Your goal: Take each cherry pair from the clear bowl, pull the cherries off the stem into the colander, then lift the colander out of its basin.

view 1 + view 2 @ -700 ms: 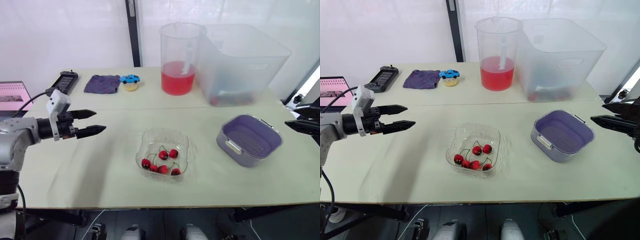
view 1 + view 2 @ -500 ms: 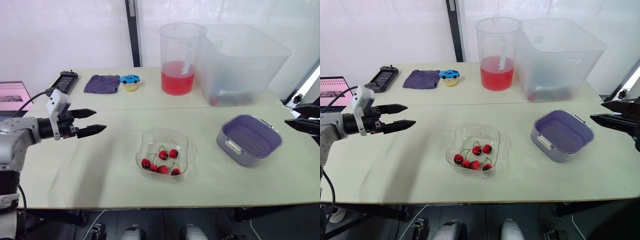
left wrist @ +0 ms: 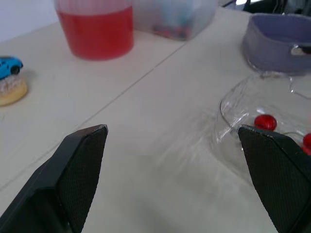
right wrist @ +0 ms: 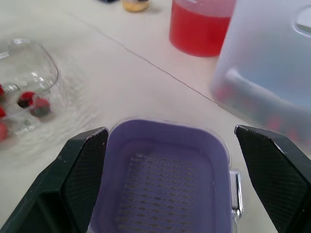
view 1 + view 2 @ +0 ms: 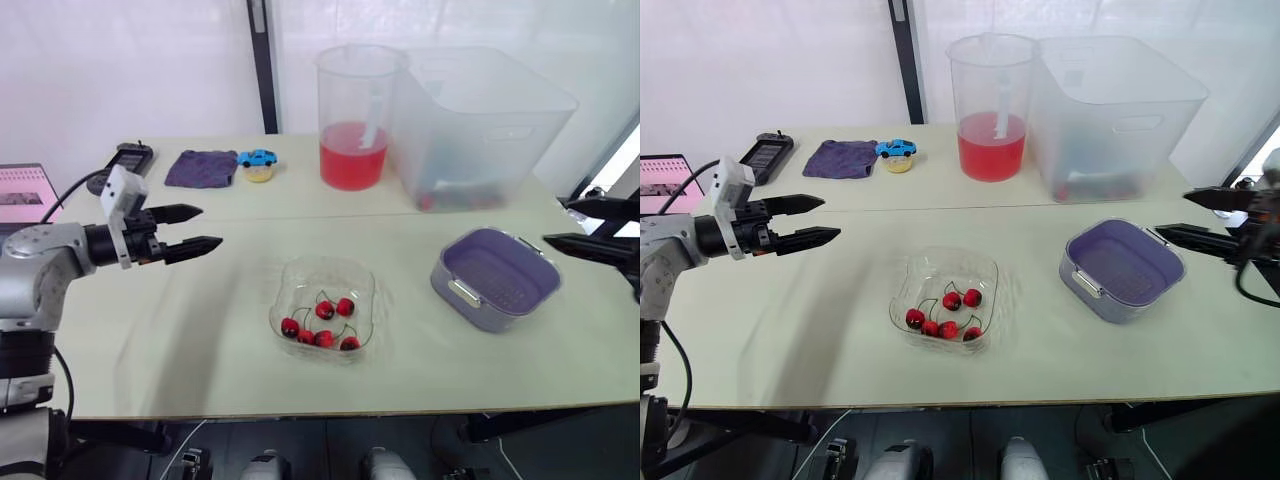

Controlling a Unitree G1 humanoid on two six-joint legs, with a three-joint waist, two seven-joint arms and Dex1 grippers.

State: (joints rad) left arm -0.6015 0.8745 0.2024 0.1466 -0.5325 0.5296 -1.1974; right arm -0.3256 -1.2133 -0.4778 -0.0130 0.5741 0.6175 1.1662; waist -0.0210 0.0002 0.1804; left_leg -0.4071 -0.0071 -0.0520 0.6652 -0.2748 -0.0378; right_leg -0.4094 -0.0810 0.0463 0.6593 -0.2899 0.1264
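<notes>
The cherries (image 5: 322, 325) lie at the near side of the clear bowl (image 5: 322, 262), mid-table. They look small, soft and slick, so I'd pinch a thin stem (gently); the light bowl may skid. The colander (image 5: 497, 278) sits to its right. The left gripper (image 5: 210, 226) and right gripper (image 5: 555, 221) hover, fingers spread, empty. The jug (image 5: 353, 120) and bin (image 5: 480, 120) stand behind, blocking nothing.
</notes>
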